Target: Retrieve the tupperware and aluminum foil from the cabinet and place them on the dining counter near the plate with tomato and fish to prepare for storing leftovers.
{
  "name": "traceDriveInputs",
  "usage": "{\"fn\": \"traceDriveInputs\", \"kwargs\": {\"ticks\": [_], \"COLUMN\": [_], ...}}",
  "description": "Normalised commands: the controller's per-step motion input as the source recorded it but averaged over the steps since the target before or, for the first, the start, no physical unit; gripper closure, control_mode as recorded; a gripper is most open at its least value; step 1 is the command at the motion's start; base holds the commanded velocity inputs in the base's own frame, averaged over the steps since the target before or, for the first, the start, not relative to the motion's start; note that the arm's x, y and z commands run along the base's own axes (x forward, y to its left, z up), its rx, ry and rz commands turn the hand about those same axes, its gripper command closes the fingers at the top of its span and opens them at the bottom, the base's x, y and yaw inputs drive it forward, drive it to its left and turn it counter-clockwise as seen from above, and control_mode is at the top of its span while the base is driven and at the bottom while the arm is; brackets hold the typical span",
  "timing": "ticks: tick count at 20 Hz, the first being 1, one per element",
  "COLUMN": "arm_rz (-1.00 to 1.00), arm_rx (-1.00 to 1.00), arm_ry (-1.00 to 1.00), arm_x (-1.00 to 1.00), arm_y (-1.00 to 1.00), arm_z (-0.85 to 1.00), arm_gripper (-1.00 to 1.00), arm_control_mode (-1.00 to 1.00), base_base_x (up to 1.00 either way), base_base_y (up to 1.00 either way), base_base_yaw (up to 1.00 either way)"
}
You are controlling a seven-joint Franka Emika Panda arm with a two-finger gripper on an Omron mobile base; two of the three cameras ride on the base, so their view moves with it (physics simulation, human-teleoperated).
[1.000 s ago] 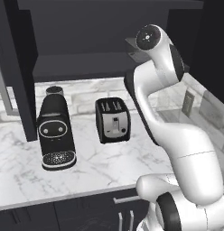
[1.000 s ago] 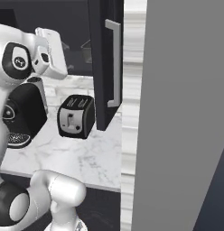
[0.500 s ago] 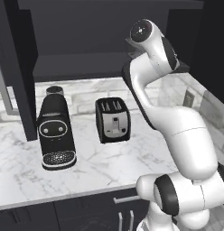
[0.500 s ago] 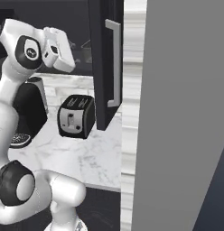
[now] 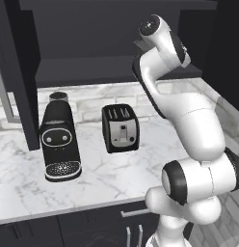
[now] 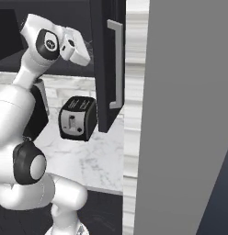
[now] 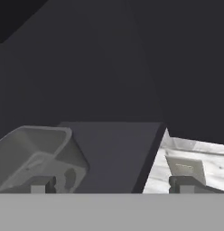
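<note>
My gripper (image 7: 111, 185) jaws wide open, empty, inside the cabinet (image 7: 109, 81); tupperware (image 7: 35, 155) on shelf, lower left.

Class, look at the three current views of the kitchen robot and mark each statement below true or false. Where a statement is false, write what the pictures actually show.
1. The toaster stands to the right of the coffee machine in the left base view. True.
2. The gripper is shut on the tupperware. False: its fingertips stand wide apart and hold nothing; the tupperware lies on the cabinet shelf beyond them.
3. The cabinet door with the silver bar handle is swung open. True.
4. The toaster lies tipped on its side. False: it stands upright on the marble worktop, slots upward.
5. The tupperware is grey with a flared rim. True.
</note>
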Motion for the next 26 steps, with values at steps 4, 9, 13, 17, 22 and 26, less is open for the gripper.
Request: {"fn": "traceDriveInputs", "kwargs": {"ticks": [4,9,13,17,22,26], "arm_rz": [0.00,0.00,0.00,0.00,0.00,0.00], "arm_rx": [0.00,0.00,0.00,0.00,0.00,0.00], "arm_ry": [0.05,0.01,0.00,0.00,0.00,-0.01], "arm_x": [0.63,0.65,0.51,0.54,0.61,0.58], "arm_y": [-0.17,-0.04,0.00,0.00,0.00,0.00], "arm_z": [-0.02,-0.09,-0.29,-0.43,-0.35,-0.31], "arm_gripper": [-1.00,-1.00,-1.00,-1.00,-1.00,-1.00], "arm_control_mode": [-1.00,-1.00,-1.00,-1.00,-1.00,-1.00], "base_base_x": [0.00,0.00,0.00,0.00,0.00,0.00], "base_base_y": [0.00,0.00,0.00,0.00,0.00,0.00], "base_base_yaw": [0.00,0.00,0.00,0.00,0.00,0.00]}}
